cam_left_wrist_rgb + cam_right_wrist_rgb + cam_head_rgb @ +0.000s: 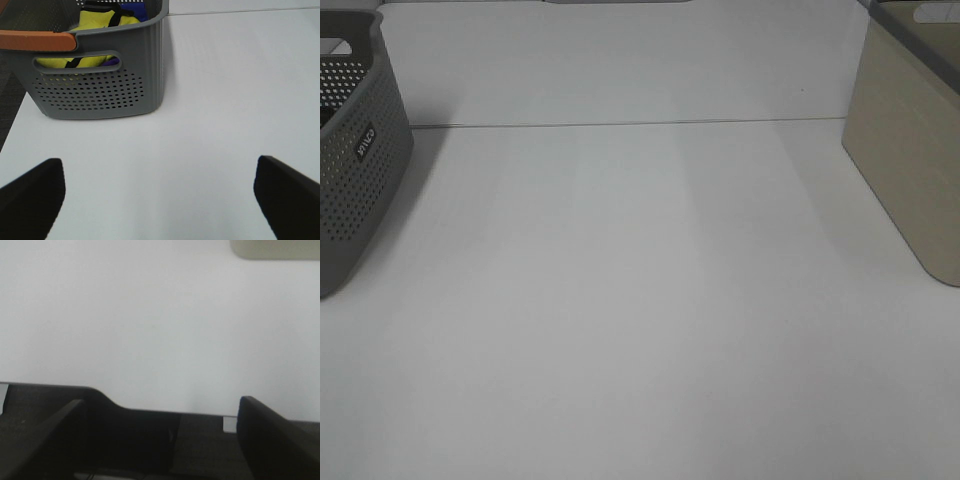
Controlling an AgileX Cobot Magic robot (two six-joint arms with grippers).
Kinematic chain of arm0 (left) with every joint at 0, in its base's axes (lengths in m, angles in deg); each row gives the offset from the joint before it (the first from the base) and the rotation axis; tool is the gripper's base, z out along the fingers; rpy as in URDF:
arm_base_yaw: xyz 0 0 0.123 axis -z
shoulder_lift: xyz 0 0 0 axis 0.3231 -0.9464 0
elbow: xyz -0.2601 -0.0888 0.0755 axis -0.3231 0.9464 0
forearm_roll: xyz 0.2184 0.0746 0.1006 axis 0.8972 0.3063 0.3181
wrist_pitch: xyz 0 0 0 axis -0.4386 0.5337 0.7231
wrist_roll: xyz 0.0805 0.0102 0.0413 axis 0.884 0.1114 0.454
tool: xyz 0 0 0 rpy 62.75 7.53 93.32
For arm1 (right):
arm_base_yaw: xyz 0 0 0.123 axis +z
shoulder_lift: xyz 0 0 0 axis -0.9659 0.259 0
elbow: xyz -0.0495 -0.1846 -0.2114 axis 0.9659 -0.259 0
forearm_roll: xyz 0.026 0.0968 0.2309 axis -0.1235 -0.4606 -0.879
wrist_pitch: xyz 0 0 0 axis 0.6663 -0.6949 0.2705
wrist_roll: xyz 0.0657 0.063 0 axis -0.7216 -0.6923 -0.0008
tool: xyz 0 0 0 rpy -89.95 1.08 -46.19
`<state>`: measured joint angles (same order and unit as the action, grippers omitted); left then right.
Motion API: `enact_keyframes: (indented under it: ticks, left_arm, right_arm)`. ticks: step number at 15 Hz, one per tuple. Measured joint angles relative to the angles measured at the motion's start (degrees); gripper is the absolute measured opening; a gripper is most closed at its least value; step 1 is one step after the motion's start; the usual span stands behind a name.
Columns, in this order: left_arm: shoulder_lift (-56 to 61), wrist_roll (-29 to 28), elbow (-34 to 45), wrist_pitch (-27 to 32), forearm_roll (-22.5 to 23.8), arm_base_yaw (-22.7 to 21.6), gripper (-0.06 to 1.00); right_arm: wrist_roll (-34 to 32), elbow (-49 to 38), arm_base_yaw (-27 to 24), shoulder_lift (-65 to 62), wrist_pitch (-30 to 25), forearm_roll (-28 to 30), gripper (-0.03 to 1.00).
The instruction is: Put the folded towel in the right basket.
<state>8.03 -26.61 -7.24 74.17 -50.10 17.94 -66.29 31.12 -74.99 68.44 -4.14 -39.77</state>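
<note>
At the upper left of the high view stood the grey perforated basket, partly cut by the frame edge; at the upper right, the beige basket, also cropped. You had the white table between them bare, and neither arm reached into that view.

Left wrist view: the left gripper hung above the table with its two dark fingers spread wide, one at each lower corner of the frame, nothing between them. The grey basket sat in the upper left of that frame, with yellow fabric lying inside it beside something dark blue. An orange bar crossed in front of its rim; what it belonged to could not be told.

Right wrist view: the right gripper was likewise wide open and empty, its fingers at the lower corners. It hung back over the near table edge, with dark floor or frame below it. A corner of the beige basket showed at the upper right of that frame.

No folded towel could be identified for certain. The yellow cloth in the grey basket was the most visible fabric, so you should probably treat that as the item, still far from its goal. Both arms looked parked clear of the work area, likely a start pose.

Surface: smooth matte white, one seam running across the upper part of the high view. Even lighting; little of the room showed.
</note>
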Motion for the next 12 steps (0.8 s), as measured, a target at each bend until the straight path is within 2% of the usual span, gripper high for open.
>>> enact_keyframes:
  ticks: [4, 7, 10, 12]
  left_arm:
    - [0.00, 0.00, 0.00, 0.00, 0.00, 0.00, 0.97]
    - [0.00, 0.00, 0.00, 0.00, 0.40, 0.00, 0.97]
    - [0.00, 0.00, 0.00, 0.00, 0.40, 0.00, 0.97]
    - [0.00, 0.00, 0.00, 0.00, 0.40, 0.00, 0.97]
  right_arm:
    - [0.00, -0.11, 0.00, -12.09, -0.06, 0.97, 0.77]
    - [-0.06, -0.29, 0.00, -13.18, 0.23, 0.97, 0.77]
    - [-0.11, -2.18, 0.00, -13.18, 6.47, 2.06, 0.77]
    - [-0.11, -2.92, 0.00, -13.18, 7.91, 2.18, 0.77]
